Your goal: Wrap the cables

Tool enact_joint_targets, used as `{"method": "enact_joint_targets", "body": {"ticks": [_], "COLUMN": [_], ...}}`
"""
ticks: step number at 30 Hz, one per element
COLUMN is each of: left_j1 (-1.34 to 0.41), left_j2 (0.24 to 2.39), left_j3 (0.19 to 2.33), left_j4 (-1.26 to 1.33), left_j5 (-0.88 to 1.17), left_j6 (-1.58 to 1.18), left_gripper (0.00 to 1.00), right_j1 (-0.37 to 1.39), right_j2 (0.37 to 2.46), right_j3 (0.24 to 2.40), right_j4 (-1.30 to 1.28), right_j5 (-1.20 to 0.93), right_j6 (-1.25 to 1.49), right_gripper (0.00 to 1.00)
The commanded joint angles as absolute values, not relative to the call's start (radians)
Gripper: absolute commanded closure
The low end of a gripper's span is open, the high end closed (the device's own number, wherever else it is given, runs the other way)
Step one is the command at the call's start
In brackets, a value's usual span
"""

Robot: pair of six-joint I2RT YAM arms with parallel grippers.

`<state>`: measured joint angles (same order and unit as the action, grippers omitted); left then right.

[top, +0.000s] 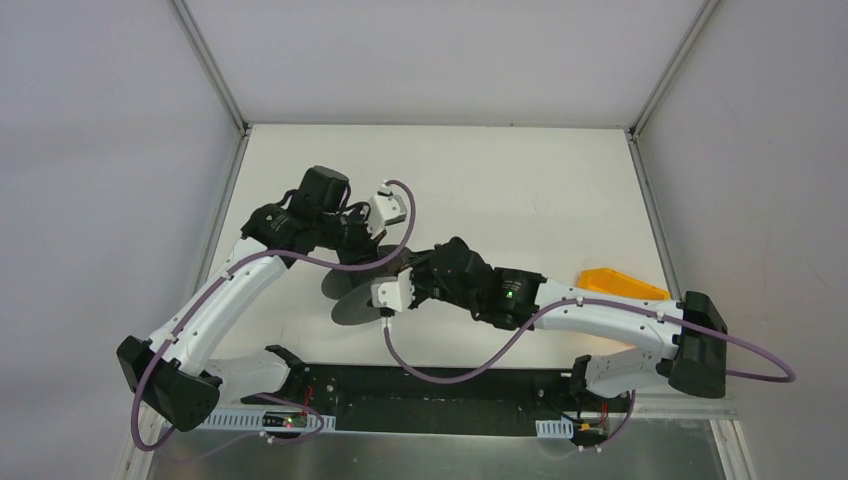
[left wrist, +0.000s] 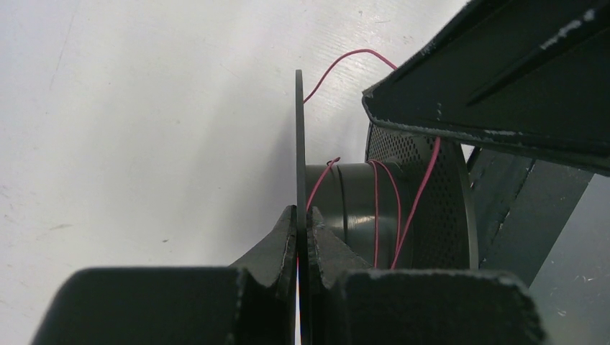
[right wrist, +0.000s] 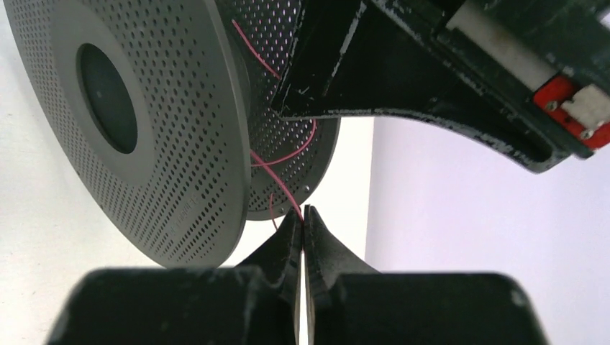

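Note:
The cable is a thin pinkish-red strand [left wrist: 349, 53]. A few turns of it lie round the hub of the dark grey two-flanged spool [left wrist: 351, 208]. My left gripper [left wrist: 301, 215] is shut on the thin edge of one spool flange and holds the spool on edge. My right gripper [right wrist: 303, 213] is shut on the cable [right wrist: 279, 181] just beside the perforated flange [right wrist: 144, 144]. The strand runs from its tips back between the flanges. In the top view both grippers meet at the spool [top: 392, 257] in the middle of the table; the cable is too thin to see there.
An orange wedge-shaped object [top: 620, 284] lies at the right side of the white table [top: 520, 190]. The enclosure's walls stand on the left, right and far sides. The arms' purple hoses loop over the near half of the table.

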<state>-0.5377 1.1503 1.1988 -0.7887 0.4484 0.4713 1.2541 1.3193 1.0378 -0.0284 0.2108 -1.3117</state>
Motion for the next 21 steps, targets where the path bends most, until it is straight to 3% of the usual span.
{"method": "enact_joint_targets", "body": {"ticks": [1,13,21], "left_j1": [-0.543,-0.543,-0.543], "left_j2": [1.109,1.020,1.012], "left_j3": [1.194,1.147,1.147], "left_j4": [-0.756,-0.694,-0.667], "left_j5": [0.508,0.602,0.629], "left_j6": [0.512,0.565,0.572], "left_gripper": [1.00,1.00,1.00], "right_j1": [1.200,0.971,0.920], "right_j2": [1.277,1.214,1.217], "right_j3": [1.026,0.965,0.962], "right_j4": [0.013,0.018,-0.035], "right_j5": [0.080,-0.369,-0.507], "right_j6": [-1.136,-0.745,-0.670], "right_gripper": [1.00,1.00,0.94]}}
